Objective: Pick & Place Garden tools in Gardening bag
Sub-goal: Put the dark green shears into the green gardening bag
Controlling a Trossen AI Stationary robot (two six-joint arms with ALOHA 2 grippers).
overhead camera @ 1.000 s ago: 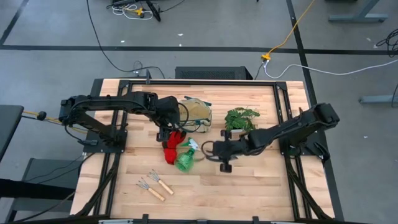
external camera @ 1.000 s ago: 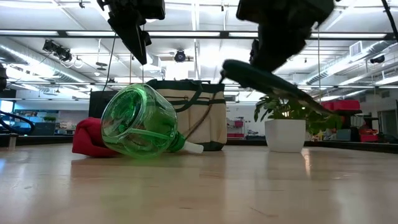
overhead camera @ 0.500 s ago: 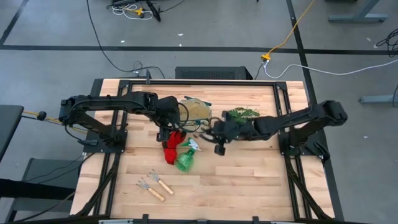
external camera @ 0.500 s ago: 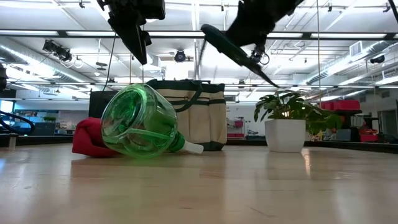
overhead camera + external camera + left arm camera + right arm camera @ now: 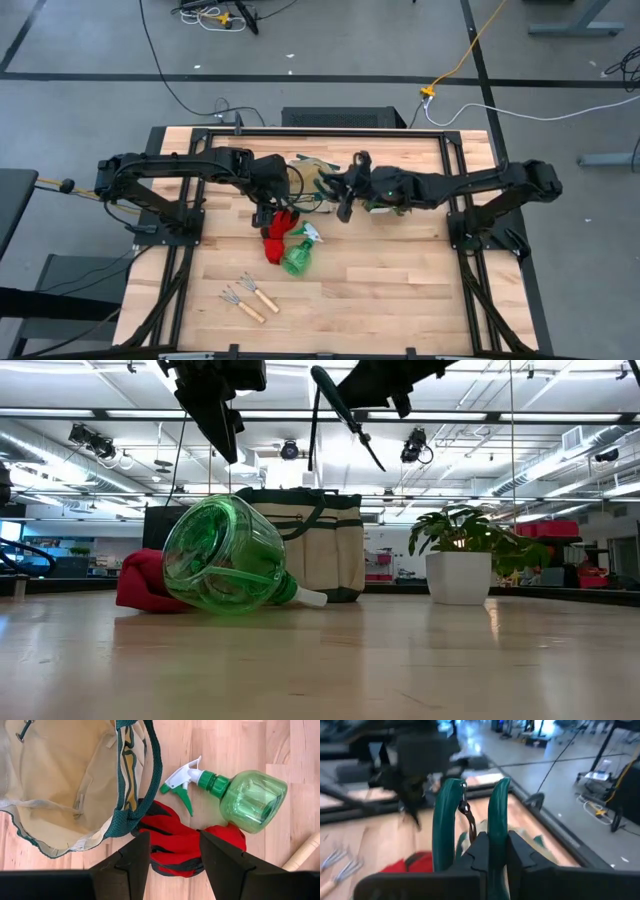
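Note:
My right gripper [image 5: 345, 192] is shut on the green-handled pruning shears [image 5: 340, 405], high above the cream gardening bag [image 5: 316, 178] with dark green trim. The bag stands open at the table's far middle, and its empty inside shows in the left wrist view [image 5: 65, 785]. My left gripper [image 5: 172, 855] is open, pointing down over the red gloves [image 5: 185, 845], which lie on the table against the bag's near side. The green spray bottle [image 5: 298, 255] lies on its side beside the gloves. Two wooden-handled rakes [image 5: 250, 295] lie near the front left. My right gripper pinches one green handle [image 5: 498, 827] of the shears between its two fingers, and the other handle [image 5: 444, 820] stands free beside them. The fingers lie along the handles, whose free ends point away from the wrist. The shears are lifted clear and tilted above the bag.
The potted plant [image 5: 465, 550] stands to the right of the bag, partly under my right arm in the high view [image 5: 392, 185]. There is bare wood at the table's front right [image 5: 400, 290]. Black frame rails [image 5: 470, 290] run along the table's sides.
My right gripper has carried the shears up and toward the table's far left, from in front of the plant to above the bag. The shears have turned about as they went. My left gripper has kept still.

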